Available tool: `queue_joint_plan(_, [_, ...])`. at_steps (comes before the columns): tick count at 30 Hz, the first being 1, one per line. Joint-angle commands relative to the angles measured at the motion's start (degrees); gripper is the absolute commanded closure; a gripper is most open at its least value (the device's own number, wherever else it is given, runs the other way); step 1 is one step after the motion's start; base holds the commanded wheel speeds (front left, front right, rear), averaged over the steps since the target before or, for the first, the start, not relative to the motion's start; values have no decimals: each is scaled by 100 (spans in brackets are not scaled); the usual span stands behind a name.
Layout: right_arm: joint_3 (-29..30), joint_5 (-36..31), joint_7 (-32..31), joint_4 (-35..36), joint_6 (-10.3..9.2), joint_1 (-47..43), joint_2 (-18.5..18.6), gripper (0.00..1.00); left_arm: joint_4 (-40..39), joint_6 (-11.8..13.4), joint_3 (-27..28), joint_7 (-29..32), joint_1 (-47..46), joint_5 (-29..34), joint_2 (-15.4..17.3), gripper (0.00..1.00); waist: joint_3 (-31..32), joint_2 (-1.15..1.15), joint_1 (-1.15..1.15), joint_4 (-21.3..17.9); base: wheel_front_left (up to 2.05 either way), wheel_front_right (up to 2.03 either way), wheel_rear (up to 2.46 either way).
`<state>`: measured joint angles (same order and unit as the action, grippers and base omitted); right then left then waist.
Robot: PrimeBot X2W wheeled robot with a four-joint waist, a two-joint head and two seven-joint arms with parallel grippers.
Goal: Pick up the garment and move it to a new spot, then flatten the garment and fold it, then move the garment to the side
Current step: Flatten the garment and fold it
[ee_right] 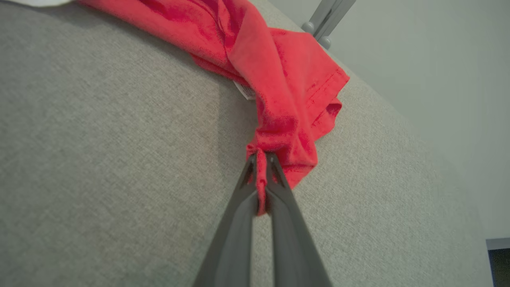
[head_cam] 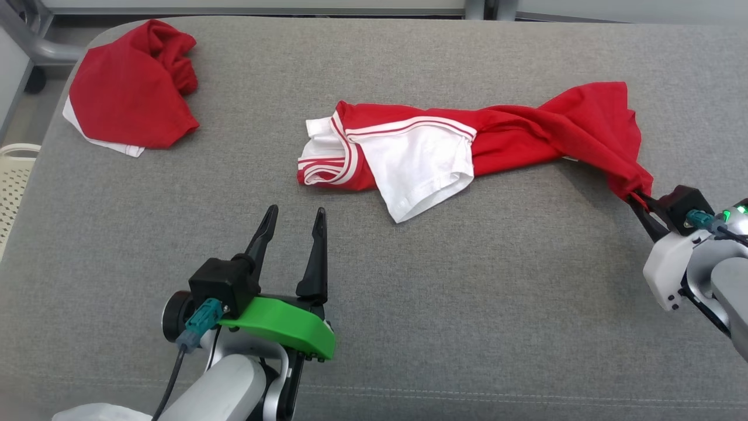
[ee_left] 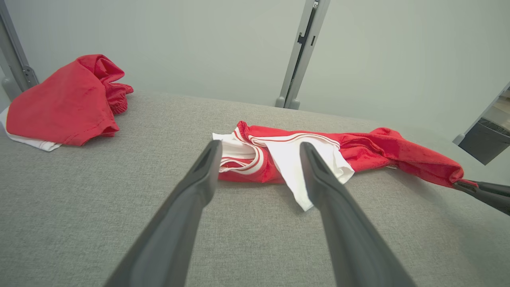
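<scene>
A red garment (head_cam: 526, 131) with a white sleeve and striped trim lies stretched across the middle of the grey cushion (head_cam: 409, 292). Its right end is pinched in my right gripper (head_cam: 636, 197), which is shut on a fold of red cloth (ee_right: 261, 175) at the cushion's right side. My left gripper (head_cam: 295, 217) stands open near the front, a short way from the garment's white collar end (ee_left: 235, 153), touching nothing. In the left wrist view the garment (ee_left: 358, 153) runs to the right, where the right gripper's dark fingers (ee_left: 484, 193) hold its tip.
A second red and white garment (head_cam: 131, 93) lies bunched at the cushion's far left corner (ee_left: 63, 105). A pale perforated basket (head_cam: 14, 181) stands off the left edge. Grey metal posts (ee_left: 301, 52) rise behind the cushion.
</scene>
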<state>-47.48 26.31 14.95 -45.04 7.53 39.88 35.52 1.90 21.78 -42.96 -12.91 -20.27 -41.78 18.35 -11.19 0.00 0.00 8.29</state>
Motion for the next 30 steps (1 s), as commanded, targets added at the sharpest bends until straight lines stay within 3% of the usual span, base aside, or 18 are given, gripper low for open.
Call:
queue_joint_plan(1, [-68, -97, -9, -36, -8, -53, 53, 100, -21, 34, -2, 15, 48, -3, 38, 0, -4, 0, 0, -102, 0, 0, 0])
queue_joint_plan(14, [-866, -535, -20, -413, -8, -29, 256, 99, -54, 50, -55, 79, -13, 22, 84, 0, -22, 0, 0, -148, 0, 0, 0])
queue_joint_plan(17, [-981, -570, -4, -423, -8, -73, 296, 53, -56, 69, -44, 77, -3, 17, 100, 0, -5, 0, 0, -191, 0, 0, 0])
queue_joint_plan(18, [-1008, -612, 6, -433, -8, -76, 317, 2, -57, 72, -47, 77, 9, 13, 105, 0, 2, 0, 0, -211, 0, 0, 0])
queue_joint_plan(23, [-1029, -737, 24, -309, -8, -130, 384, 0, -69, 93, -60, 97, 42, -3, 132, 0, 58, 0, 0, -383, 0, 0, 0])
queue_joint_plan(30, [-630, -659, 26, 101, -9, -534, 551, 0, -78, 124, -38, 100, 141, -41, 194, 0, 229, 0, 0, -646, 0, 0, 0])
